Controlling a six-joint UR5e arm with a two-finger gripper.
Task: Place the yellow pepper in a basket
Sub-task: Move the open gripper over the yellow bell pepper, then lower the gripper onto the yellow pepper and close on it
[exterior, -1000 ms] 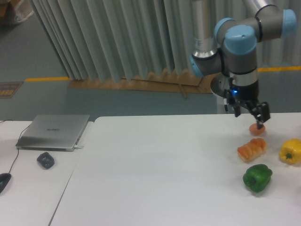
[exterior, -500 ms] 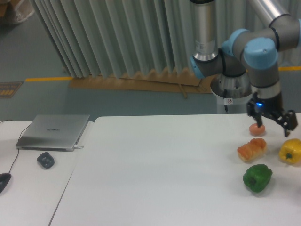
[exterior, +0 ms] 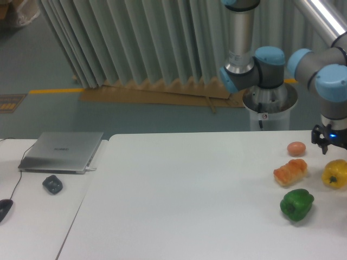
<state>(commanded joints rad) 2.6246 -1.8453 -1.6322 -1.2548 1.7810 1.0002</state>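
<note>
The yellow pepper (exterior: pixel 335 173) sits on the white table (exterior: pixel 190 200) at the far right edge of the view. My gripper (exterior: pixel 336 147) hangs well above it, partly cut off by the frame edge. One finger (exterior: pixel 319 145) shows to the left of the pepper, set wide of the wrist, so the jaws stand open and hold nothing. No basket is in view.
A dark green bell pepper (exterior: pixel 296 204), an orange ridged bread-like lump (exterior: pixel 290 171) and a small orange round item (exterior: pixel 296 148) lie left of the yellow pepper. A closed laptop (exterior: pixel 61 151) and a dark small object (exterior: pixel 52 184) are on the left table.
My gripper has moved right from above the small orange round item to above the yellow pepper, staying open. The objects have not moved.
</note>
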